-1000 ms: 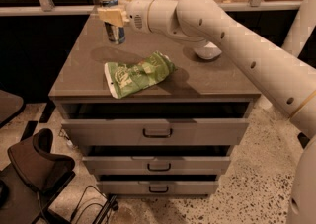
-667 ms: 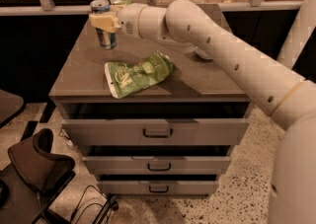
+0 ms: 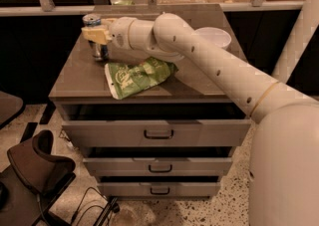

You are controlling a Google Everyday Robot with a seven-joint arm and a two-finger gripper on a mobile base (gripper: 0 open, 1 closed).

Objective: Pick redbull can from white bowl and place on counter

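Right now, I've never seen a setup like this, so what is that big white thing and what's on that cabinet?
That is a robot's single white arm, seen by one camera looking down from above. At its tip is a two-finger claw, over the rear left corner of the counter, closed around a redbull can. I cannot tell whether the can touches the top. A green snack bag lies near the middle, and a white bowl sits at the rear right. Three drawers are below.

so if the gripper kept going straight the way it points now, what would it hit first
The gripper points toward the picture's left and is shut on the redbull can. Past the can, nothing shows before the counter edge, though depth is unclear.
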